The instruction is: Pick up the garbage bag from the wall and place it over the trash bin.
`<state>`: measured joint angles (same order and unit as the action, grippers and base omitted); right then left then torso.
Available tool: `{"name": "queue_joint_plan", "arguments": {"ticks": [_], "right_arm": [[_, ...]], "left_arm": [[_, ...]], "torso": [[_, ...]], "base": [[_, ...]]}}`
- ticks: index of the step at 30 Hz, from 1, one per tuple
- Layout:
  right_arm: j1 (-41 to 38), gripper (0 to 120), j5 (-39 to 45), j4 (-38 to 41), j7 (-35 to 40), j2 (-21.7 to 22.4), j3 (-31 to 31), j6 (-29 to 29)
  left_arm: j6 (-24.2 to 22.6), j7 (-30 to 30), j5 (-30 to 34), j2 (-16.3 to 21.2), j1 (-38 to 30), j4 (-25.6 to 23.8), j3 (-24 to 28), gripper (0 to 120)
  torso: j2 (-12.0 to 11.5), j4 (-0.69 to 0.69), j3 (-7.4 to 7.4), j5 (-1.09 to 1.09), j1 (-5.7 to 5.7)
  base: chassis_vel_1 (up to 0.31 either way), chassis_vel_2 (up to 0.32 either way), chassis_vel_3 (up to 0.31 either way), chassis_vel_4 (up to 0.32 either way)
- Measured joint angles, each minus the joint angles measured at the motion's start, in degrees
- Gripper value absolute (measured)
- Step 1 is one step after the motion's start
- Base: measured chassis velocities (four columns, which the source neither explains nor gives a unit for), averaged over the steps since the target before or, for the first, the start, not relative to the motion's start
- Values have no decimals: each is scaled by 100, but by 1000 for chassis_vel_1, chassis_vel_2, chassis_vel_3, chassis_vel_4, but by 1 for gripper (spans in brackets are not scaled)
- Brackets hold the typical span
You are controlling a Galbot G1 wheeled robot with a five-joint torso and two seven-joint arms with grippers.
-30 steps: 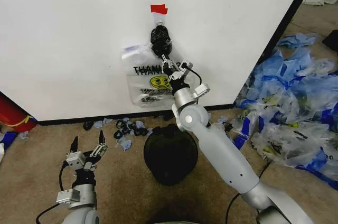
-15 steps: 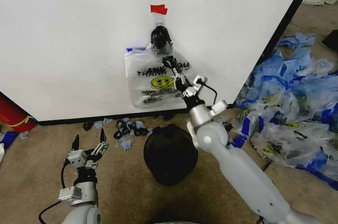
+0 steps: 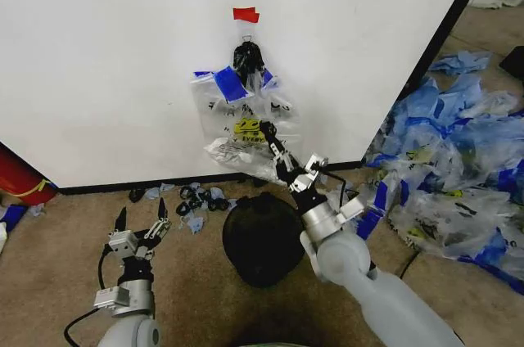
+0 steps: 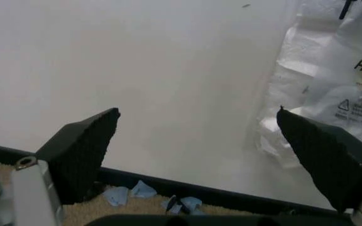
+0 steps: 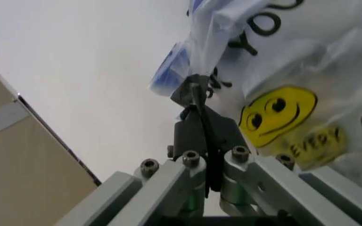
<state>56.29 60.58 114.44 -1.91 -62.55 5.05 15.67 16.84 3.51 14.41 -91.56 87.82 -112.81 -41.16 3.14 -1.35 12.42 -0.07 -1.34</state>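
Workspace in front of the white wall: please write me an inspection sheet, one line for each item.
Surface: tan carpet floor.
Wall: white wall with black base strip; red tape piece near the hook.
Garbage bag: garbage bag hangs on the wall, crumpled, blue handle folded out, smiley print visible.
Trash bin: black trash bin on the floor below the bag.
Clutter: small blue and black scraps by the base strip; bag pile to the right.
Grippers: right gripper shut on the bag's front; left gripper open, low, apart from the bag.
Cables: black cable at the left arm.
Surroundings: red object at the far left.
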Motion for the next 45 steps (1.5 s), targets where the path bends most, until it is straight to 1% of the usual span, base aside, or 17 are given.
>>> {"name": "queue_joint_plan", "arguments": {"ticks": [9,15,19,22,26,30,33,40,45], "right_arm": [[418,0,-221,241,-72,225,58,131],[978,0,-404,575,-151,465,-111,257],[1241,0,-507,703,-186,535,-204,364],[1451,0,-575,801,-198,552,-283,477],[1527,0,-629,821,-215,552,-290,558],[1694,0,-744,821,-400,544,-227,838],[1814,0,-802,840,-452,552,-247,897],[1967,0,-1010,842,-490,538,-331,998],[2168,0,-1212,847,-590,477,-533,1103]], "left_arm": [[13,-12,89,105,-10,6,-9,99],[13,-31,171,227,-17,12,-22,99],[13,-37,207,284,-29,23,-25,99],[13,-47,233,321,-38,23,-26,99],[12,-53,243,330,-31,22,-37,99],[50,-106,271,324,62,-32,-121,99],[51,-112,286,337,71,-51,-130,99],[52,-115,307,355,98,-65,-136,99],[53,-115,316,363,123,-92,-131,99]], "torso": [[0,0,0,0,0],[0,-1,0,0,0],[0,-1,0,0,0],[0,-1,0,-1,0],[0,-2,0,0,0],[-1,1,0,0,0],[-1,-2,0,0,0],[-1,0,0,0,0],[-1,-1,0,0,0]], "base": [[0,0,0,0],[0,0,0,0],[0,0,0,0],[0,0,0,0],[0,0,0,0],[0,0,0,0],[0,0,0,0],[0,0,0,0],[0,0,0,0]]}}
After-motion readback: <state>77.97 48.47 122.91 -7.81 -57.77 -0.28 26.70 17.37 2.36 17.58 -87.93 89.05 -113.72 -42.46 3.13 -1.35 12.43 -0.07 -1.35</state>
